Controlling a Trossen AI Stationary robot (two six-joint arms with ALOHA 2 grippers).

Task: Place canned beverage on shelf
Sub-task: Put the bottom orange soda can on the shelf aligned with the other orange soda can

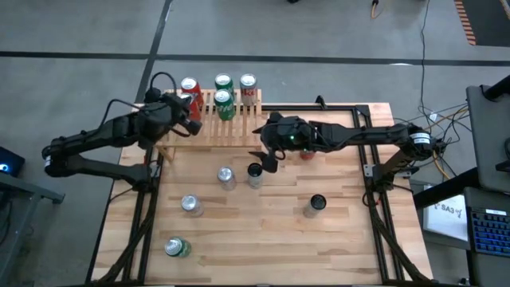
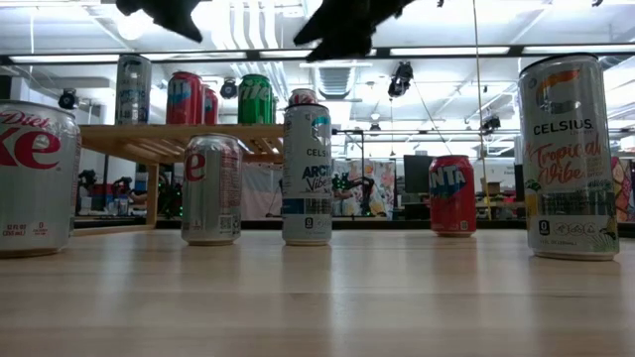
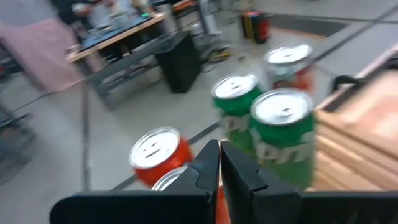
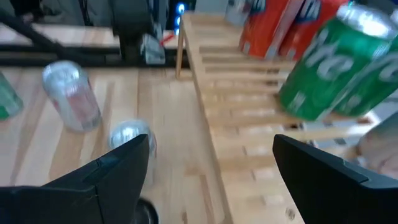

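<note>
Celsius "Tropical Vibe" can [image 2: 570, 159] sits nearest, loose on the table [image 1: 271, 231]; Diet Coke can [image 2: 36, 178] and Celsius Arctic can [image 2: 307, 175] stand nearby. Shelf [image 1: 213, 119] at far edge holds five cans, right half occupied. Left gripper [image 3: 219, 169] clenched empty over shelf; right gripper [image 4: 211, 165] released beside it.

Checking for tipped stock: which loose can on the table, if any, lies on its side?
None; the green can at the table's near-left corner and the other loose cans stand upright, showing round tops.
</note>
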